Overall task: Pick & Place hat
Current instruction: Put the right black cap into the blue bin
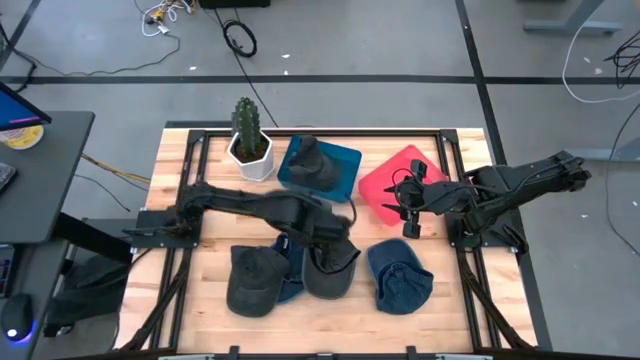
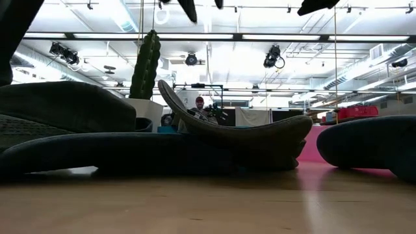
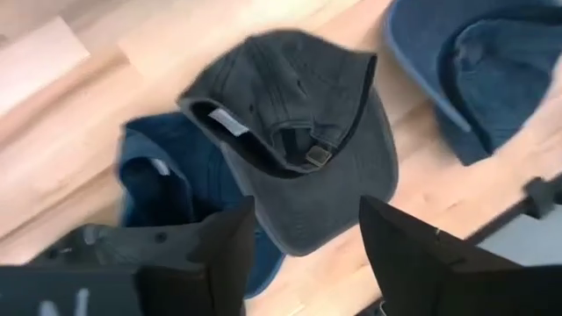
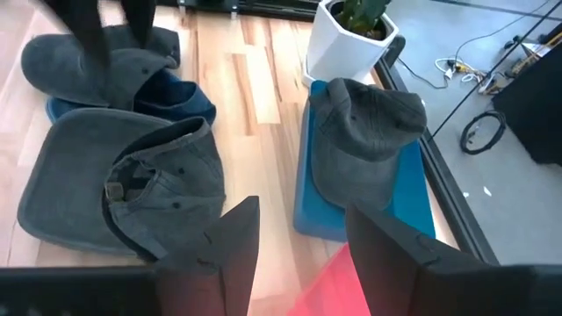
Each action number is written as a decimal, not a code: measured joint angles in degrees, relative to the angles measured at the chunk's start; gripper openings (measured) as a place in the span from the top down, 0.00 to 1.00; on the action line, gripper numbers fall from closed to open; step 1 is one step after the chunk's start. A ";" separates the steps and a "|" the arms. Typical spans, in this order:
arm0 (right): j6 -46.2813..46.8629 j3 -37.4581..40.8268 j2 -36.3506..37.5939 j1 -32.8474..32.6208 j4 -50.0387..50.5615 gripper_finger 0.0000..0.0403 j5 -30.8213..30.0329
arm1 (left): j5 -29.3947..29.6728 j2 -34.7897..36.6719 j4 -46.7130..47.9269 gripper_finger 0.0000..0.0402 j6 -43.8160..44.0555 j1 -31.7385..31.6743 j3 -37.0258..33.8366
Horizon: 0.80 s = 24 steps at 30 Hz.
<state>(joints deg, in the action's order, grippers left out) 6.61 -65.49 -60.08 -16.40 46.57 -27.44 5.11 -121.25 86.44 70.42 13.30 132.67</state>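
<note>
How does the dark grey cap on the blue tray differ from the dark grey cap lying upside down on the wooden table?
The dark grey cap on the blue tray sits crown up on the blue tray; the upside-down dark grey cap on the wooden table shows its inside and strap buckle. The tray cap lies beside the white cactus pot; the table cap lies under the open left gripper. Both look like similar washed grey fabric.

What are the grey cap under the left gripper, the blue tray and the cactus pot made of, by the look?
Grey cap: looks like washed cotton twill, matte, with stitched seams and a metal strap buckle. Blue tray: probably moulded plastic, smooth with a slight sheen. Cactus pot: white, faceted, glossy; ceramic or plastic, can't tell which. Left gripper hovers open above the cap.
</note>
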 joint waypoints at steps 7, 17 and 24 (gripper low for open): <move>-1.88 0.02 0.72 0.00 0.95 0.57 0.06 | -0.75 -5.58 0.79 0.49 10.39 3.41 -0.07; -4.10 0.02 0.86 -0.01 0.98 0.57 3.06 | -0.05 -6.30 1.86 0.50 20.77 7.40 -0.03; -3.88 0.02 0.86 0.00 0.94 0.57 3.08 | 5.18 -6.77 2.06 0.50 25.06 8.85 -3.27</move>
<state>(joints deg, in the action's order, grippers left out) 2.73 -65.47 -59.22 -16.40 47.51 -24.36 10.29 -128.03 88.50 95.47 22.15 129.40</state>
